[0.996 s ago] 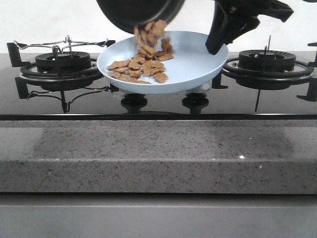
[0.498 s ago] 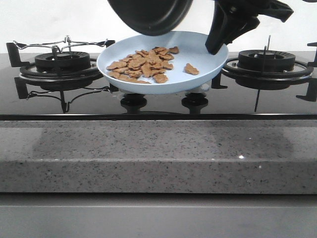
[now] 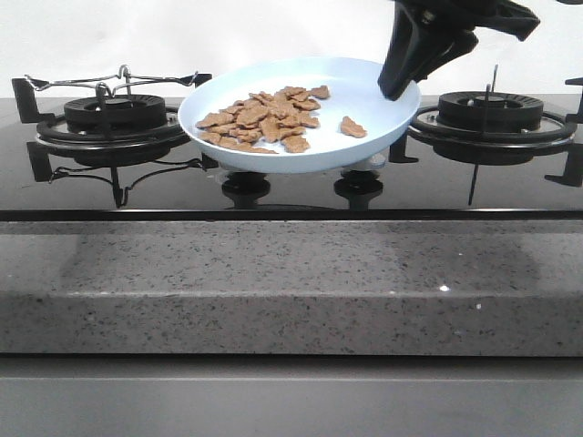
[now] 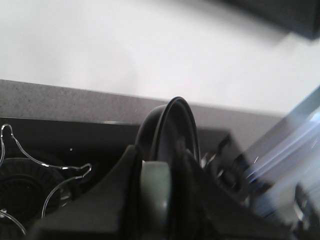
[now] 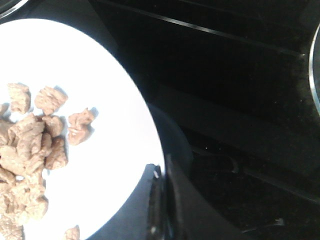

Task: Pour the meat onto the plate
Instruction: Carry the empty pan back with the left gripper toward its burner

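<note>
Speckled grey stone fronts the table (image 3: 291,282); behind it lies the black glass cooktop (image 3: 291,191), with two control knobs at the near middle and two burners, one on each side. Between the burners the plate (image 3: 364,118), one only, is held tilted above the glass; the right claw (image 3: 398,86) pinches its far right rim. The meat (image 3: 264,116) now rests wholly on the plate, one loose heap on its left half with a single piece (image 3: 352,127) lying apart toward the right; the pieces are too overlapped to count, perhaps two dozen. Earlier they were still tumbling from the frying pan (image 4: 170,135) tipped above the plate; that pan has since left the front view, so I judge the pour complete. The left claw (image 4: 156,200) grips the pan's handle, seen only in the left wrist view.
</note>
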`<state>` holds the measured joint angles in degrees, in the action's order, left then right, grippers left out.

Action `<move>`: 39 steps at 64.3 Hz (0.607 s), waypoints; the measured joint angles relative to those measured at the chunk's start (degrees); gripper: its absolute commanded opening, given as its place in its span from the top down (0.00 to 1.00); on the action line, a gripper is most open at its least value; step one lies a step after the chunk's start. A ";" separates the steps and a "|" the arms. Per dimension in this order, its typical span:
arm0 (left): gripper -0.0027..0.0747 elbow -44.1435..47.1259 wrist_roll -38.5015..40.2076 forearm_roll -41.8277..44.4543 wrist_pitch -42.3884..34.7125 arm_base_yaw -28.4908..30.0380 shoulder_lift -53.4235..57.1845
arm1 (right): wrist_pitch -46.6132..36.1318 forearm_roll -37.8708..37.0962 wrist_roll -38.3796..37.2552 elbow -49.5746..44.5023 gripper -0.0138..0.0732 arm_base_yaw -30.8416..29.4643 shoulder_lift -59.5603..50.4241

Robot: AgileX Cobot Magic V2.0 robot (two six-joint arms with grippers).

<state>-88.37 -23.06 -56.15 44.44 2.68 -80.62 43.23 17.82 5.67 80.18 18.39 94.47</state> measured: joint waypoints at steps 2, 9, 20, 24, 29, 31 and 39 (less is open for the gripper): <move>0.99 0.55 -1.15 -3.63 0.92 2.51 -0.55 | 0.00 0.00 0.00 0.00 0.91 0.00 0.00; 0.99 2.65 -3.39 -14.42 4.67 10.52 -4.27 | 0.00 0.00 0.00 0.00 0.91 0.00 0.00; 0.99 3.65 -5.64 -25.12 10.88 17.32 -13.97 | 0.00 0.00 0.00 0.00 0.91 0.00 0.00; 0.99 3.65 -6.14 -28.17 12.37 18.33 -17.53 | 0.00 0.00 0.00 0.00 0.91 0.00 0.00; 0.99 3.65 -6.42 -30.12 13.65 18.80 -20.77 | 0.00 0.00 0.00 0.00 0.91 0.00 0.00; 0.99 3.65 -6.50 -30.49 14.08 18.80 -21.79 | 0.00 0.00 0.00 0.00 0.91 0.00 0.00; 0.99 3.65 -6.70 -30.73 15.07 18.80 -25.25 | 0.00 0.00 0.00 0.00 0.91 0.00 0.00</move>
<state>-84.72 -29.76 -86.88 59.51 21.48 -105.87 43.23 17.82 5.67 80.18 18.39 94.47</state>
